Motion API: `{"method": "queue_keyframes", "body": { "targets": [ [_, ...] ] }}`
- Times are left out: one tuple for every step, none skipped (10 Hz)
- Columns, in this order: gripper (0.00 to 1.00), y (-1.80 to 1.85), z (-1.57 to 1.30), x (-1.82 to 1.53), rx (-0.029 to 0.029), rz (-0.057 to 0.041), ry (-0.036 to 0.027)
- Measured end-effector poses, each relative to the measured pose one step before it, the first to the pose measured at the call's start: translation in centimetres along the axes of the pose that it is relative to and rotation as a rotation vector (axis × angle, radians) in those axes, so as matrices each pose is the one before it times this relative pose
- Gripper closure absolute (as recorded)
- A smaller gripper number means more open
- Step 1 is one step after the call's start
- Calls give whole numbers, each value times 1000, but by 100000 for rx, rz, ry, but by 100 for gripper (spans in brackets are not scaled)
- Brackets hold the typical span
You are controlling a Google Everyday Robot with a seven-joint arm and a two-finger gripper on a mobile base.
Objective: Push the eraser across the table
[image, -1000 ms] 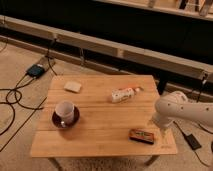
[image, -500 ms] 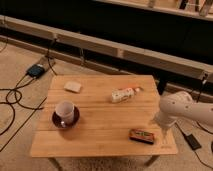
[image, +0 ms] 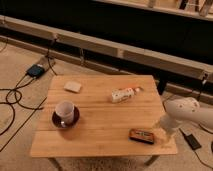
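Observation:
The eraser (image: 142,135), a small flat dark block with an orange-brown top, lies near the front right corner of the table (image: 100,127), a low table with a light wooden plank top. My white arm reaches in from the right. Its gripper (image: 163,125) hangs just right of the eraser, over the table's right edge, with a small gap between them. The gripper shows below the rounded arm housing.
A white cup on a dark saucer (image: 65,114) stands at the left. A pale square pad (image: 72,86) lies at the back left, and a white tube-like package with an orange tip (image: 123,94) at the back middle. Cables and a power box (image: 36,70) lie on the floor to the left.
The arm has drawn back a little to the right, away from the eraser. The eraser lies where it was.

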Motion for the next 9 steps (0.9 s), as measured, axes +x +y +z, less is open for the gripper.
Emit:
{"method": "queue_keyframes", "body": {
  "targets": [
    [35,-403,138,68,447,317,241],
    [35,-773,179,49,775,426,122],
    [35,-416,27,79,288,229,70],
    [35,-599,-33,134,365,350,92],
    [35,-569,-60,175,346,254,145],
    [35,-473,-82,303,318,-381,281],
    [35,-412,0,325,398,-406,391],
    [35,-463,95,329,753,-390,547],
    [35,-146,76,122,333,-166,258]
  ]
}}
